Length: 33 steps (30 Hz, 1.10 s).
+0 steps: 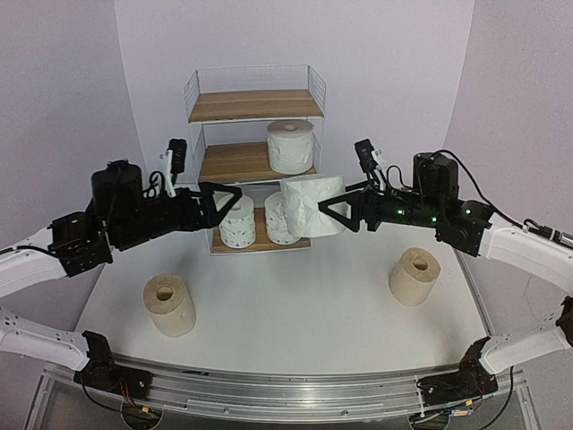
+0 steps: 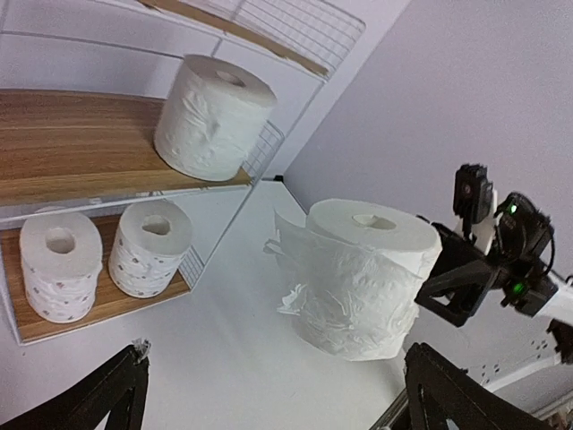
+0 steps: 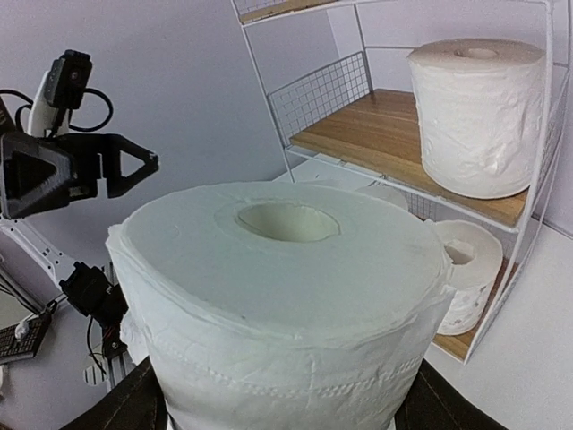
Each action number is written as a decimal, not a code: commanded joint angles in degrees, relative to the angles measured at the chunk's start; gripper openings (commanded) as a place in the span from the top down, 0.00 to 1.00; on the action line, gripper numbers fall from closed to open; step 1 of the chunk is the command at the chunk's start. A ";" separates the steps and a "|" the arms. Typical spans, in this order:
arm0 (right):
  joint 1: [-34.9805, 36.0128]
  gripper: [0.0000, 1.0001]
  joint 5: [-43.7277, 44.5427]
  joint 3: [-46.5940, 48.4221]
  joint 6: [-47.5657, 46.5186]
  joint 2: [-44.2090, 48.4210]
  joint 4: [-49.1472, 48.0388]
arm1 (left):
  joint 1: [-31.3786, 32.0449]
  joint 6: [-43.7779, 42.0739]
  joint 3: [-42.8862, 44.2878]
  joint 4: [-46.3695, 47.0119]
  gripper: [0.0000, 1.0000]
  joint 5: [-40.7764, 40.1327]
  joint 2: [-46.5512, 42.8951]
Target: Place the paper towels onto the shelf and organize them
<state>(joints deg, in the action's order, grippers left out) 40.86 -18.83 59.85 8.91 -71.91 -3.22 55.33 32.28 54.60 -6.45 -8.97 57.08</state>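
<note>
Clasping white roll (image 1: 309,204), right fingers (image 3: 130,408); left fingers (image 2: 112,394) spread, seemingly empty.

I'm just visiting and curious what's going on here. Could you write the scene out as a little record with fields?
Shelf: three wooden boards in a white wire frame
Middle board: one plain white roll
Bottom board: two dotted rolls, side by side
Right gripper: shut on a second white roll, in the air before the shelf
Left gripper: open, holding nothing
Table: two tan rolls, one toward each side
</note>
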 commanded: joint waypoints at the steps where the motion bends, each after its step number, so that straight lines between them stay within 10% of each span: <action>1: 2.59 1.00 3.04 5.19 -2.37 -3.79 -13.50 | -0.12 9.10 0.67 -16.49 0.00 -12.76 -6.67; 9: 14.36 1.00 23.89 12.45 -15.28 -16.61 -28.13 | -0.14 21.03 3.48 -33.56 0.00 -22.37 -8.06; 33: 18.45 1.00 48.02 46.64 -31.46 -54.68 -49.01 | -0.18 21.71 -0.77 -34.13 0.00 -21.32 -19.61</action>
<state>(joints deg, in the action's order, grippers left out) 59.04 23.49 99.60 -19.21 -123.78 -43.91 55.29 53.17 54.25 -40.60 -29.76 38.37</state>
